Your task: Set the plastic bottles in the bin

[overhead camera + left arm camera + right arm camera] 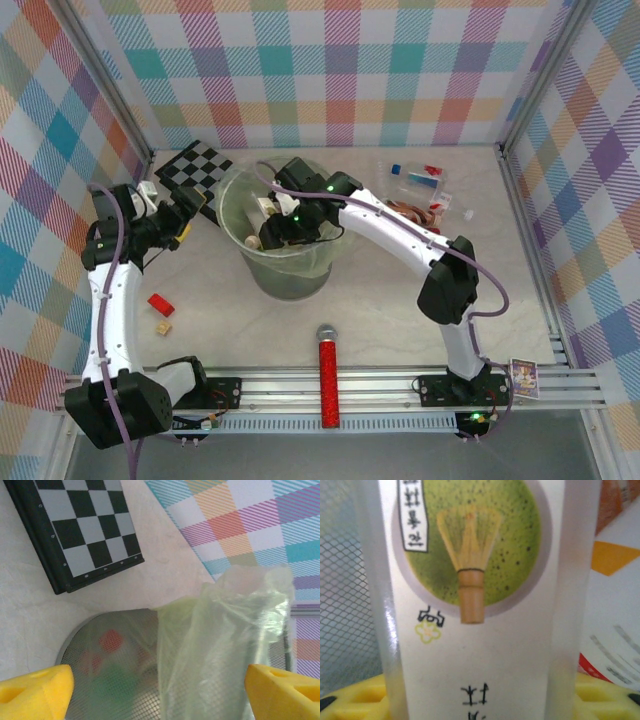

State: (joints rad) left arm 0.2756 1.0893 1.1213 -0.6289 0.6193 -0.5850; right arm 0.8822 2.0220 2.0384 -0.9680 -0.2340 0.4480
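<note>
Where the top view blurs it, matcha-label bottle [470, 605] between right claw's opening jaws, left claw [160, 692] open.

In the top view the left arm [105, 300] stands up from its base at 7 o'clock, runs toward 12 o'clock to a black elbow, then turns toward 3 o'clock. The left gripper [193, 214] points the same way. In the left wrist view its yellow fingers [35, 690] sit at the lower corners, far apart, with the jaws spread wide.

The right arm [455, 300] climbs from its base at 5 o'clock to a black elbow. Its white forearm stretches toward 10 o'clock and the wrist tips down. The right gripper [278, 228] hangs low, facing 8 o'clock. In the right wrist view its yellow fingers [350, 700] flank a bottle [475, 605], but whether they press on it is unclear.
</note>
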